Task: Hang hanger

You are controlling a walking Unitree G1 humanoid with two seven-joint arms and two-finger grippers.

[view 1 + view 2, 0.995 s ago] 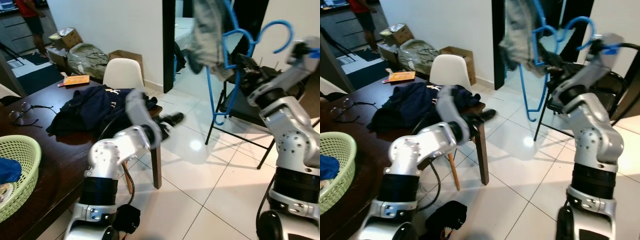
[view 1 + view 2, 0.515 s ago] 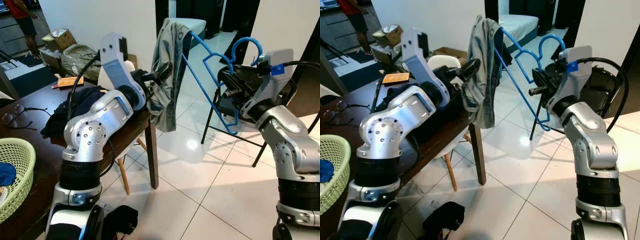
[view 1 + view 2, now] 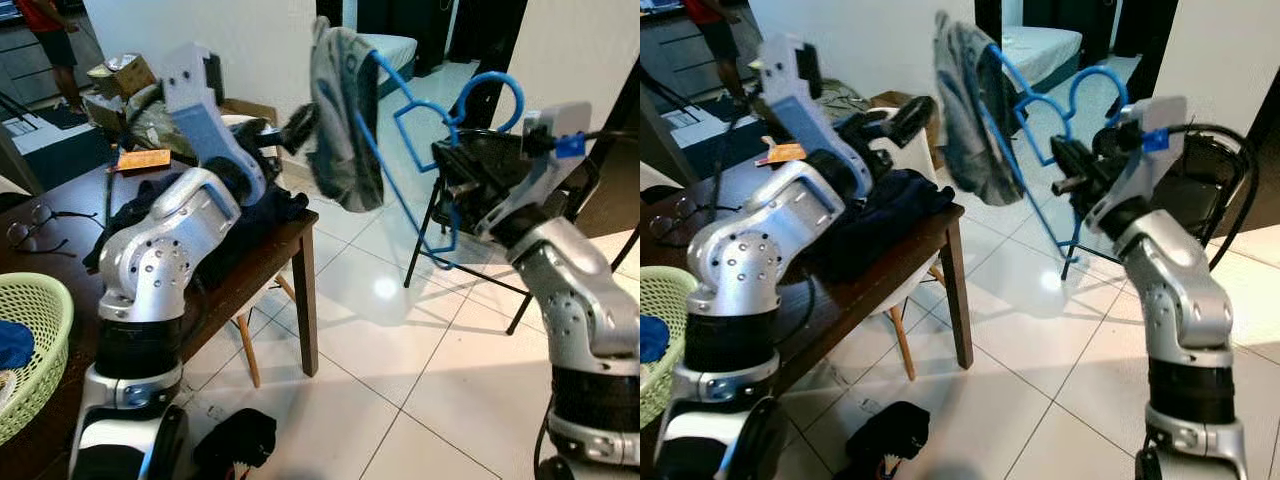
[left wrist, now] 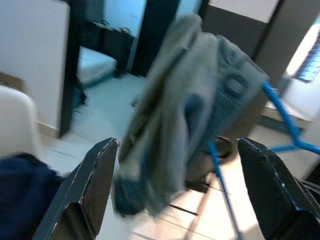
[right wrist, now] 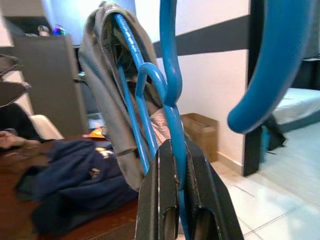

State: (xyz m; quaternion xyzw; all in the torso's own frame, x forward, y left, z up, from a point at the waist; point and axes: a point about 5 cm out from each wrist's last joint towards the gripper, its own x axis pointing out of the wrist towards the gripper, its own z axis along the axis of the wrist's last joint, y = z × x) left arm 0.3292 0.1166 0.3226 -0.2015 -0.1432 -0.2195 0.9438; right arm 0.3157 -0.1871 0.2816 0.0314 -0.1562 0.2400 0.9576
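The right gripper is clamped on the neck of the blue hanger, just below its hook; in the right wrist view the two black fingers press tight against the blue stem. From that grip the hook curls up and back over the gripper, and the hanger's long axis runs forward and away from it, toward the robot's left, ending under a grey garment draped over the far shoulder. The hanger is held in the air above the tiled floor, past the corner of the table.

The left gripper is raised just beside the garment, fingers spread wide and holding nothing; in its wrist view the cloth lies between and beyond them. Contact with the cloth cannot be told.

No rail is in view. The right arm carries the load, so hanging likely falls to it.
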